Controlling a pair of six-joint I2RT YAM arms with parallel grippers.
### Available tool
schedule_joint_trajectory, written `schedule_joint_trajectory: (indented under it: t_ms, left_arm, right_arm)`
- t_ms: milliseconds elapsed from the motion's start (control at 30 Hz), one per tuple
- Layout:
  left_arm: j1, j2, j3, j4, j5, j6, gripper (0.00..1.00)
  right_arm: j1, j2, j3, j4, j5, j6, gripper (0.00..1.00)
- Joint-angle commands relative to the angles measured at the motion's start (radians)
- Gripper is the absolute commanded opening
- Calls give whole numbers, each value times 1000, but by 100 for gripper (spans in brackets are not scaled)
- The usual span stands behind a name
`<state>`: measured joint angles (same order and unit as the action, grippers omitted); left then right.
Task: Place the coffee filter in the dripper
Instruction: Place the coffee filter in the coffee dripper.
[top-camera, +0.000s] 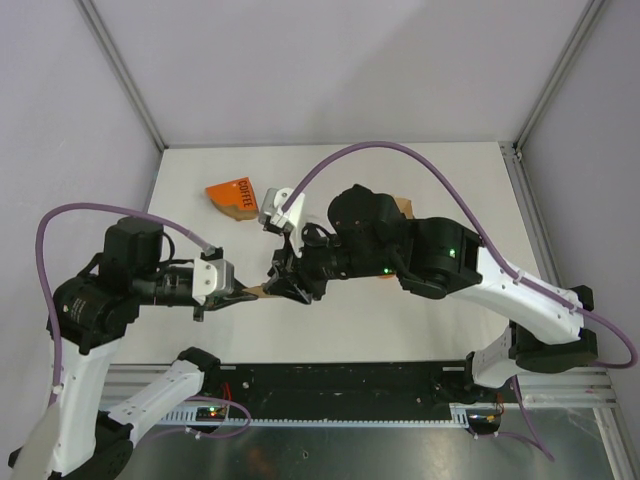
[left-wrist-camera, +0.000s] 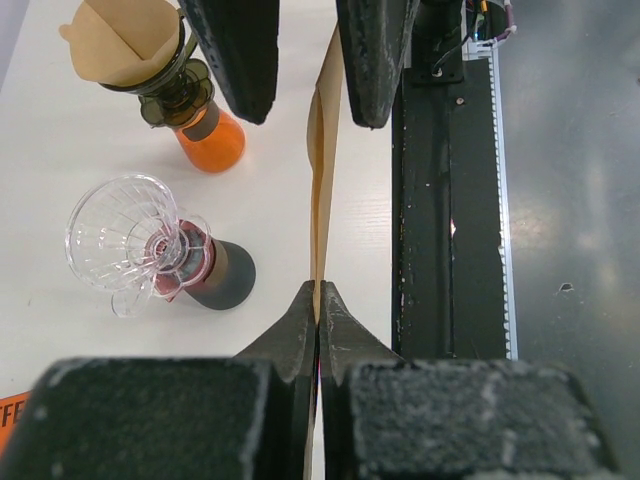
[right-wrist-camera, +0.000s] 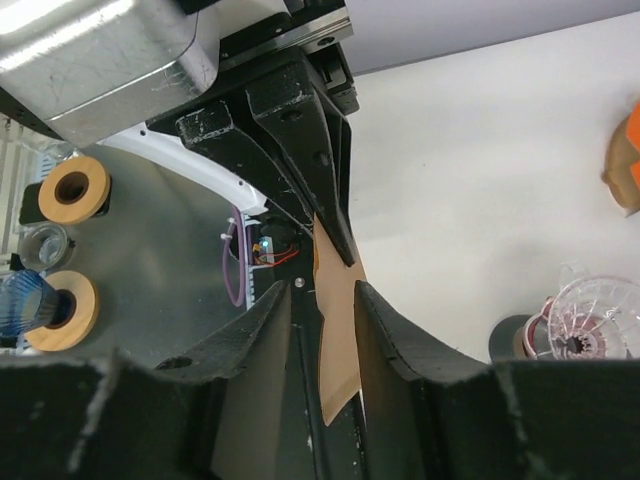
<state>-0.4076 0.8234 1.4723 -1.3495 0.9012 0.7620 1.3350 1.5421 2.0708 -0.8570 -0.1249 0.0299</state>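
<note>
Handover judged underway: left jaws clenched on flat brown paper filter (left-wrist-camera: 322, 170); right jaws apart, straddling its far end. Next calls for right closure before left releases.

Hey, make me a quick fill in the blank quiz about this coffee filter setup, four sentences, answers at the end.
1. The left hand pinches a coffee filter whose colour is ____.
2. The right hand has one finger on each side of that ____.
3. The clear dripper holds ____ filter.
4. The word printed on the orange pack is ____.
Missing words: brown; filter; no; COFFEE.
</note>
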Motion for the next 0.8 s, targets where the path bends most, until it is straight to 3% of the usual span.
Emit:
schedule_joint_trajectory:
  t_ms: [0, 100, 467, 600, 767]
  left_arm:
    - [-4, 0, 35, -54, 16, 18, 0]
    - [-4, 0, 36, -53, 16, 18, 0]
    - [-4, -10, 26, -54, 23, 20, 0]
    - [-4, -13, 26, -54, 25, 20, 0]
    - [-4, -17, 32, -53, 25, 21, 0]
  right_arm:
    - [-10, 4, 46, -1, -70, 2, 33]
    - [-11, 11, 46, 3, -88, 2, 25]
    - [-38, 16, 37, 48, -138, 22, 17]
    - [-39, 21, 34, 52, -137, 26, 3]
    - [-44, 30, 37, 47, -130, 31, 0]
